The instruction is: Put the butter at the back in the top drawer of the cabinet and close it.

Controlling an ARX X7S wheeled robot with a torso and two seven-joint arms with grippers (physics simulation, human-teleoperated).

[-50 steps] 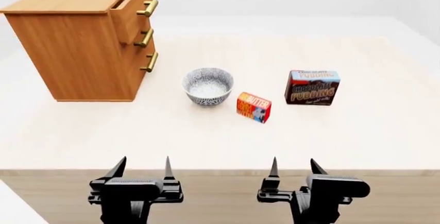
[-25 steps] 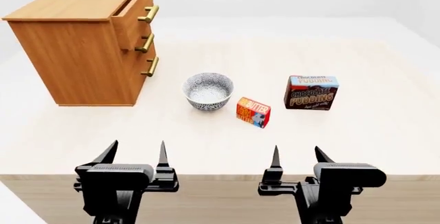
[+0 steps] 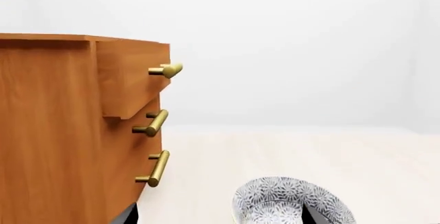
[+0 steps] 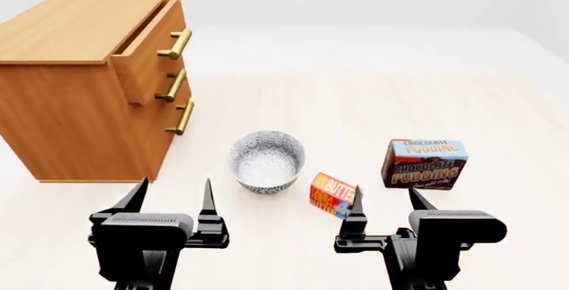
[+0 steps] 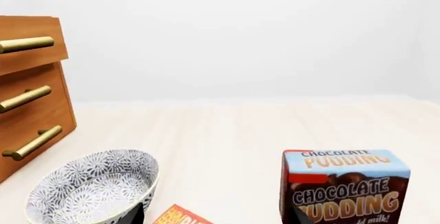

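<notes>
One cabinet (image 4: pixel 71 103) far left, three drawers; top drawer (image 4: pixel 146 47) pulled partly out, inside not visible. One patterned bowl (image 4: pixel 266 161) center, looks empty. One pudding box (image 4: pixel 425 163) right. One butter (image 4: pixel 334 194) between bowl and pudding box. Left gripper (image 4: pixel 170 200) and right gripper (image 4: pixel 384 203) near edge, both spread, holding nothing.

Butter (image 4: pixel 334 195) is sitting just ahead-left of my right claw (image 4: pixel 384 203), pudding box (image 4: pixel 425 164) ahead-right, bowl (image 4: pixel 266 161) between my claws, cabinet (image 4: pixel 80 83) far ahead-left of my left claw (image 4: pixel 172 197).
</notes>
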